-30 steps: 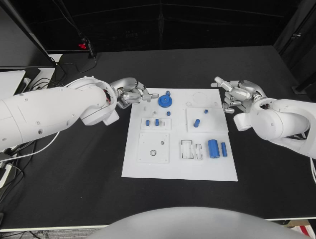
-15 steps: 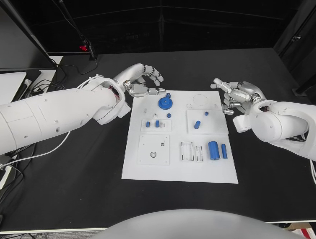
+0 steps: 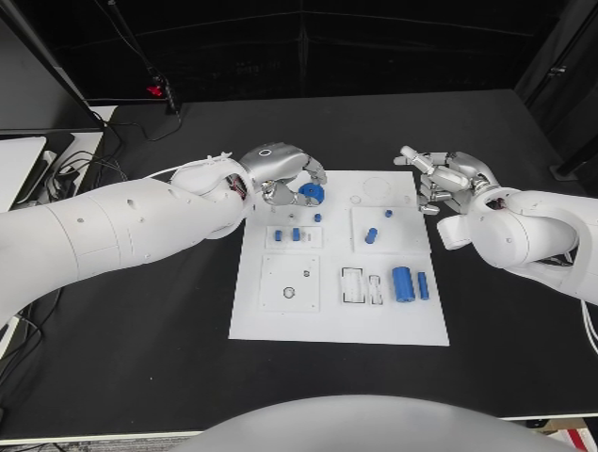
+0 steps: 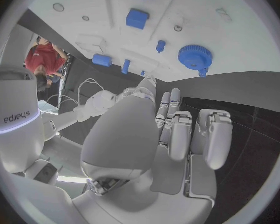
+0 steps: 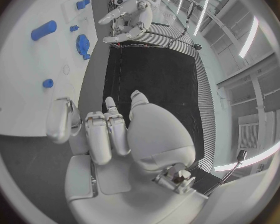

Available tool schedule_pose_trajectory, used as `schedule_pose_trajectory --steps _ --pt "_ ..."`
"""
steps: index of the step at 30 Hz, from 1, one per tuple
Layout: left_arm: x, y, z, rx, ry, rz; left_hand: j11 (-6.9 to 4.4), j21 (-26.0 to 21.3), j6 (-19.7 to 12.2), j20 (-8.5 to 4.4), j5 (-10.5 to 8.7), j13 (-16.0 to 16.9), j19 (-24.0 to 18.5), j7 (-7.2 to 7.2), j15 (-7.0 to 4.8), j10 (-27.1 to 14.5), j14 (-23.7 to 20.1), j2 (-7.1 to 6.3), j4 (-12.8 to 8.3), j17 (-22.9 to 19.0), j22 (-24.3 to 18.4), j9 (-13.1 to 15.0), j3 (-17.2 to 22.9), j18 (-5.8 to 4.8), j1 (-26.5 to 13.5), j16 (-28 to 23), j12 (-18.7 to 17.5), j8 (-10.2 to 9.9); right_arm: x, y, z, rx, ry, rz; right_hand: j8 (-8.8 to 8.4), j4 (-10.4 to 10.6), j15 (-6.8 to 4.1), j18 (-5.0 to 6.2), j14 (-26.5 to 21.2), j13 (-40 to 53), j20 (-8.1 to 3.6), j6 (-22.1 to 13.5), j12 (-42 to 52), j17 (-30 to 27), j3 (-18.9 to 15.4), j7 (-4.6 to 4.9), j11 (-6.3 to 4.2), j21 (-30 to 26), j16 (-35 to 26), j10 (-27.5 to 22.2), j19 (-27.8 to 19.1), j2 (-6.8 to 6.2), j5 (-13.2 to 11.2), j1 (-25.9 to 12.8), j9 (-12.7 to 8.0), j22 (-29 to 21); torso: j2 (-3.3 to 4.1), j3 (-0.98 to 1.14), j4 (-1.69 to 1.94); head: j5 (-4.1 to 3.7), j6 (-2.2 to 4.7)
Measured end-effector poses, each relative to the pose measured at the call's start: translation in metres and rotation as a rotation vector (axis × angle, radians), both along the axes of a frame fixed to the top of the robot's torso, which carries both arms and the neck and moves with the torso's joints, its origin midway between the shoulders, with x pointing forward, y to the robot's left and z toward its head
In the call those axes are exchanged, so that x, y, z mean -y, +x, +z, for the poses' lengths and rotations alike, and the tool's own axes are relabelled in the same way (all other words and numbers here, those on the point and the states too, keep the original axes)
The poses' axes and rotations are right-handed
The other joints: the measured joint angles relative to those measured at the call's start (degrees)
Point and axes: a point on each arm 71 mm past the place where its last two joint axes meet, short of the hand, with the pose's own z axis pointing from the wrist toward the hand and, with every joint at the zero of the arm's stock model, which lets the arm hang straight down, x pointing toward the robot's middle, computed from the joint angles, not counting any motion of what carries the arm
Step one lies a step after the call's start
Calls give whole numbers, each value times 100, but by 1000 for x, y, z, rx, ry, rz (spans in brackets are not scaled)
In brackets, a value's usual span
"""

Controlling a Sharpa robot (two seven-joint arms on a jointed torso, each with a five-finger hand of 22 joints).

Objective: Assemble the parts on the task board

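Left hand now over blue gear, fingers beside it

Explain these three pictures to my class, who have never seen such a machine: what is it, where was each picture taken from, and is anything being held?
It is a robot with two white arms, each ending in a silver many-fingered hand. One picture looks down from a camera on its head; the two round ones come from cameras at its wrists, behind each hand. On the black table lies a white task board carrying small blue parts, among them a blue gear and a blue cylinder. The left hand hangs over the board's far edge beside the gear; its wrist view suggests it holds nothing. The right hand hovers at the board's far right corner, fingers apart, holding nothing.
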Motion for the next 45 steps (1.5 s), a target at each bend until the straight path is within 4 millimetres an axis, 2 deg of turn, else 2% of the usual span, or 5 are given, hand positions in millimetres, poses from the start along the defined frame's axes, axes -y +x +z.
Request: schedule_pose_trajectory --steps 5,8,11,29,45 --pt "8 -2 -10 49 84 -48 -3 0 118 -89 -260 -237 -9 -19 -71 3 10 17 -14 0 0 -162 155 0 132 0 -84 -183 -1 1 0 6 1 2 37 15 0 0 0 0 1 -20 0 0 -18 20 0 244 0 0 236 2 0 2 0 0 0 2 0 10 -15" --pt "11 -3 -15 67 123 -68 -51 -4 211 -123 -423 -353 -15 -70 -134 52 8 17 3 0 0 -239 176 0 132 0 -109 -260 -2 1 0 8 1 4 83 7 0 0 0 1 4 -49 0 0 -56 -8 0 474 0 0 433 31 0 31 0 0 0 3 0 12 -15" --pt "13 -3 -18 79 150 -83 -51 -42 230 -133 -486 -427 -6 -89 -160 52 -1 17 1 0 -1 -287 220 0 132 0 -128 -305 -2 1 0 10 -1 4 83 7 0 0 0 1 -10 -52 0 0 -56 -5 0 567 0 0 500 31 0 31 0 0 0 3 3 9 -18" --pt "23 -4 -27 133 269 -145 -165 -7 621 -212 -486 -715 -9 -166 -201 307 -1 48 -3 0 -1 -439 585 0 373 0 -158 -407 -1 2 0 16 -6 5 121 19 0 0 0 1 -7 -70 0 0 -68 12 0 641 0 0 564 31 0 31 -4 0 -10 3 13 -1 -8" --pt "29 -3 -31 140 323 -159 -166 -8 770 -212 -515 -734 -9 -200 -200 348 -1 80 -14 0 -2 -491 804 0 521 0 -249 -460 -2 2 0 16 -7 7 121 19 0 0 0 2 -7 -70 0 0 -68 12 0 617 0 0 563 47 0 48 -4 0 -9 3 11 -7 -30"
